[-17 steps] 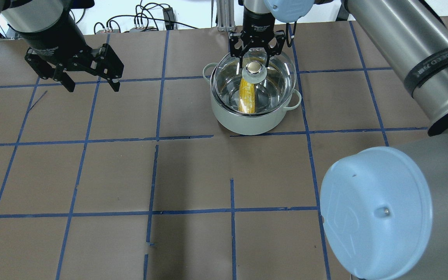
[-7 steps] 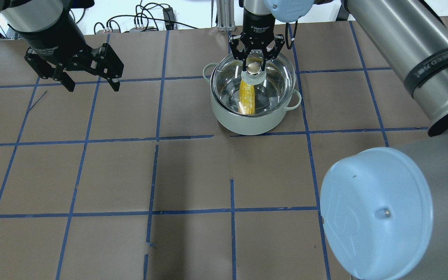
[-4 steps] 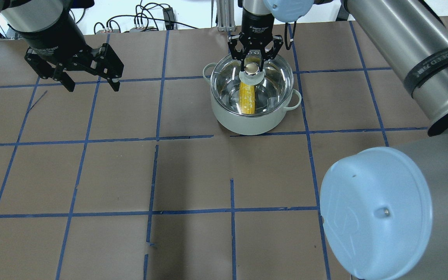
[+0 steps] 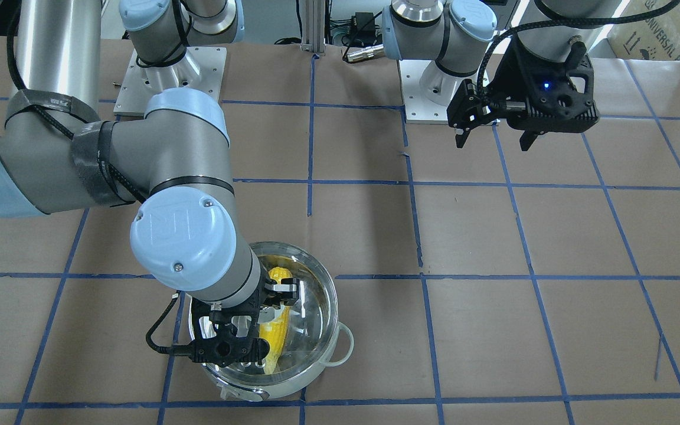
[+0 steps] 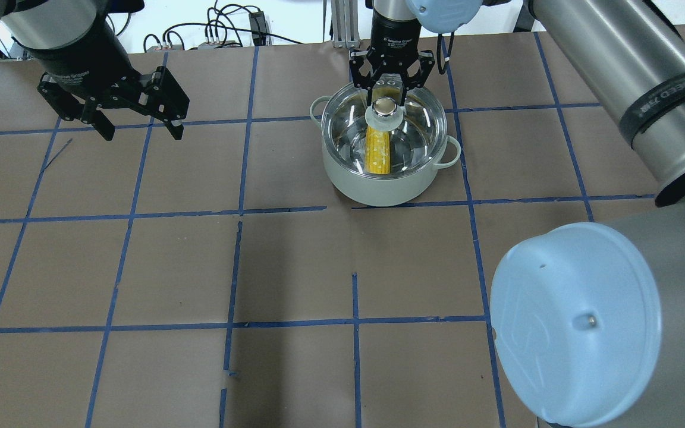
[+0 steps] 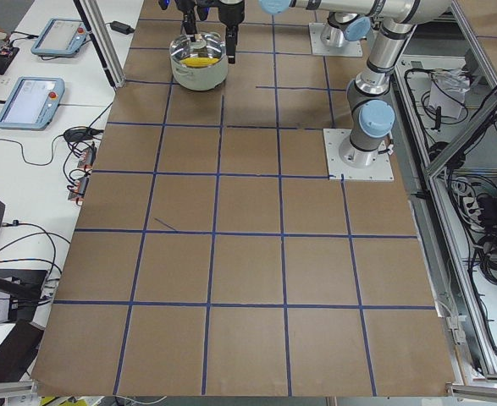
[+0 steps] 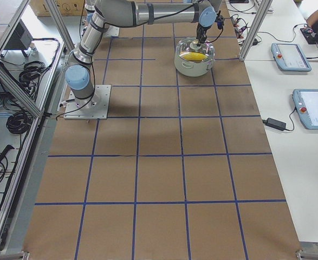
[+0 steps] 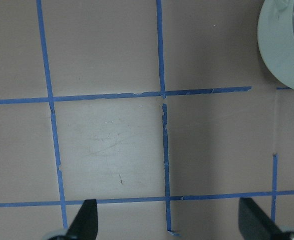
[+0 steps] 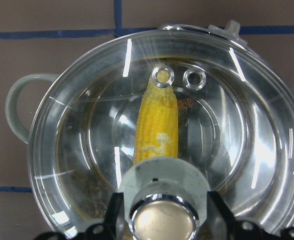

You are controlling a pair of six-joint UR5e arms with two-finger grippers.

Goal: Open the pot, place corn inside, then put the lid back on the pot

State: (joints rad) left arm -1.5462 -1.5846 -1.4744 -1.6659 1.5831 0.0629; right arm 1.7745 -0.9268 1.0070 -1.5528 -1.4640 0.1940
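Lying flat in the shiny steel pot point(image 5: 378, 190), the yellow corn point(image 9: 157, 125) points its tapered tip at the vent holes point(image 9: 163, 76) of the seated domed glass lid point(image 9: 247, 130). Above the corn's thick end, the right gripper point(image 5: 387, 94) opens around the lid's knob, letting it go. Well apart, the left gripper point(image 5: 141, 134) hangs over the counter point(image 5: 295, 267), fingers spread wide, empty.

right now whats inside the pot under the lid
The corn lies in the pot, visible through the clear lid, pointed tip toward the vent holes. The knob and the right claw around it cover the corn's blunt end and the floor beneath.
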